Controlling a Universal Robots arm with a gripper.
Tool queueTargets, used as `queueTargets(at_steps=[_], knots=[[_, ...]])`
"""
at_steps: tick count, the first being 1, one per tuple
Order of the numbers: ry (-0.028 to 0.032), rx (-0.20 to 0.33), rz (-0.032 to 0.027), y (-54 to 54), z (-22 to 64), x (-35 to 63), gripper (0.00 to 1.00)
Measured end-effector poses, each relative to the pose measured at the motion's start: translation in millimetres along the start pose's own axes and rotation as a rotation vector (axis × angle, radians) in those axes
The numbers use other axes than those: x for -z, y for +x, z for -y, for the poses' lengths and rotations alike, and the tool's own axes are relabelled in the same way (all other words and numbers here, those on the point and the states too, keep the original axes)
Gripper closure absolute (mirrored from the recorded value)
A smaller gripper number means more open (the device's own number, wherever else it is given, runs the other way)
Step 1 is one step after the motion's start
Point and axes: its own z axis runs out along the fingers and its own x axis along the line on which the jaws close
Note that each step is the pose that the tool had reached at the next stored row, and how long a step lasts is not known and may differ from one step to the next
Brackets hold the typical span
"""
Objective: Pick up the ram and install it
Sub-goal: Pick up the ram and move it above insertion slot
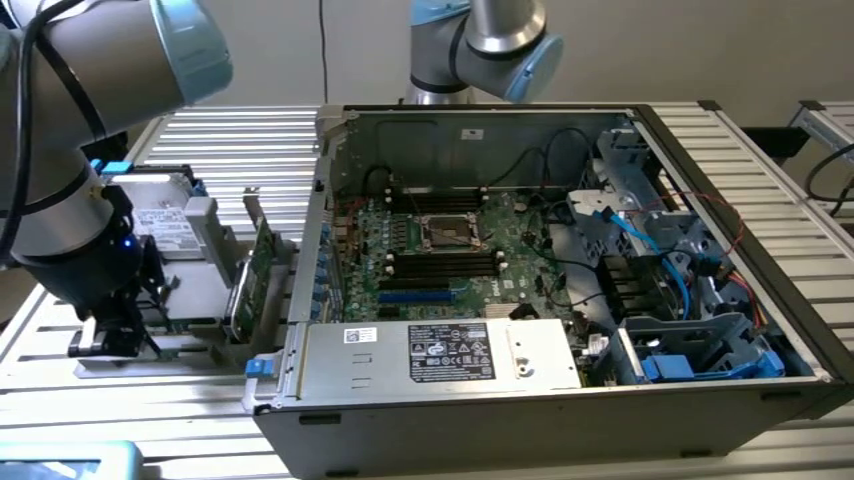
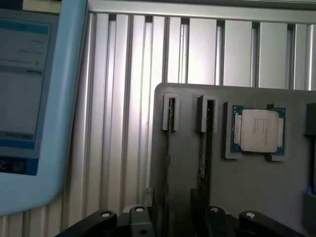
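Jaws of gripper (image 2: pixel 177 224) are held spread above grey holder tray (image 2: pixel 256 197). Ram (image 2: pixel 203 158) is seen on edge in a tray slot, beside the CPU (image 2: pixel 258 130). CPU print cannot be read.

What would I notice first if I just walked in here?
The big open computer case sits in the middle of the exterior view, its green motherboard and tangled cables on show. A thick grey robot arm leans in at that view's left, over a grey tray. In the wrist view a shiny processor chip sits in that tray.
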Motion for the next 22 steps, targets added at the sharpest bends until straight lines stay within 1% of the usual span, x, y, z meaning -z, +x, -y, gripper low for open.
queueTargets(at_steps=[3,10,14,22], knots=[[0.0016,0.0,-0.0001,0.3,0.1,-5.4,0.58],[0.0081,-0.004,-0.0001,2.0,0.1,-17.6,0.58],[0.0125,-0.006,-0.0002,2.0,-1.1,-21.3,0.58],[0.0154,-0.01,0.0016,2.1,-3.0,-23.2,0.58]])
